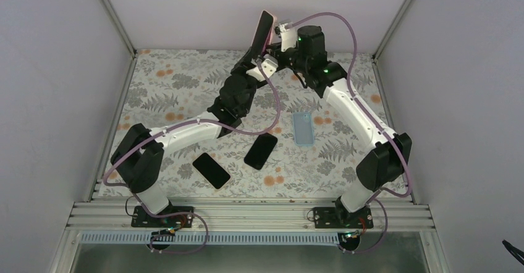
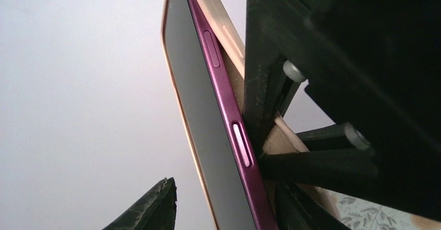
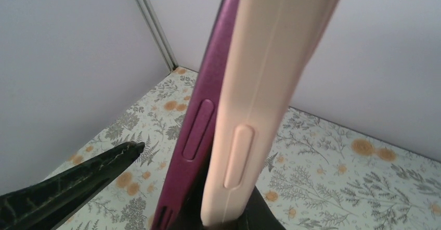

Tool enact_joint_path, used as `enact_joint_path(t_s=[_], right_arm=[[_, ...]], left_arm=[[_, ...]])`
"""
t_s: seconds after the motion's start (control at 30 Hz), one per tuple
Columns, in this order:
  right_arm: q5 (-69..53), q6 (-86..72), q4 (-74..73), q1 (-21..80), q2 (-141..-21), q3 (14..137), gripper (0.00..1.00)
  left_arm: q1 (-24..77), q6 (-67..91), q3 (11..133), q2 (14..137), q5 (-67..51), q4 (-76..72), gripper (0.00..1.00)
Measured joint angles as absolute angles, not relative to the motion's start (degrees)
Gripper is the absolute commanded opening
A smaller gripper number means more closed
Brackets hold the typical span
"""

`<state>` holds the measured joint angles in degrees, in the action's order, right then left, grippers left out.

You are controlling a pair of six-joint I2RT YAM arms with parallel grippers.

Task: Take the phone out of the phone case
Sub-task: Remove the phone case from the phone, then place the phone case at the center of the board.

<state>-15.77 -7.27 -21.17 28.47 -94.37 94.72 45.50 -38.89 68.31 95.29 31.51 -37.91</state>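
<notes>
The phone (image 1: 264,31), dark screen and magenta frame, is held upright in the air at the back, in a peach-pink case (image 1: 275,23). My left gripper (image 1: 259,55) is at its lower end and my right gripper (image 1: 280,36) is near the same end. In the left wrist view the phone (image 2: 205,110) and case (image 2: 223,16) stand between my jaws (image 2: 229,193); the left fingertip (image 2: 151,209) is clear of the screen. In the right wrist view the case (image 3: 260,74) has peeled away from the phone (image 3: 203,100); one fingertip of my left gripper is apart from it, the other finger mostly hidden.
Two bare black phones (image 1: 211,170) (image 1: 260,151) and an empty light-blue case (image 1: 303,128) lie on the floral mat (image 1: 173,81). Grey walls with metal corner posts enclose the back and sides. The right gripper's black body (image 2: 338,58) fills the right of the left wrist view.
</notes>
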Motion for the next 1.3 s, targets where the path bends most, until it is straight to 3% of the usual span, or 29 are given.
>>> enact_joint_path(t_s=[0.4, 0.57, 0.9, 1.03, 1.3], right_arm=[[-19.62, -2.20, -20.16, 26.96, -94.59, 93.60, 0.03], [-16.60, -3.92, -21.15, 26.52, -94.17, 90.98, 0.03], [2.28, 1.06, -27.57, 26.09, -89.71, 83.66, 0.03], [0.56, 6.17, -29.23, 22.70, -87.42, 79.66, 0.03], [-12.38, 17.80, -47.68, 12.34, -85.93, 66.63, 0.04]], left_arm=[[46.24, -38.46, 68.01, 98.85, 32.71, -44.45, 0.03], [46.22, -36.73, 68.10, 99.13, 33.04, -40.91, 0.02], [41.63, -33.63, 69.60, 93.49, 23.73, -16.16, 0.02], [38.98, -36.49, 66.08, 85.76, 18.06, -7.25, 0.02], [33.69, -46.52, 53.34, 79.70, 29.04, -10.50, 0.02]])
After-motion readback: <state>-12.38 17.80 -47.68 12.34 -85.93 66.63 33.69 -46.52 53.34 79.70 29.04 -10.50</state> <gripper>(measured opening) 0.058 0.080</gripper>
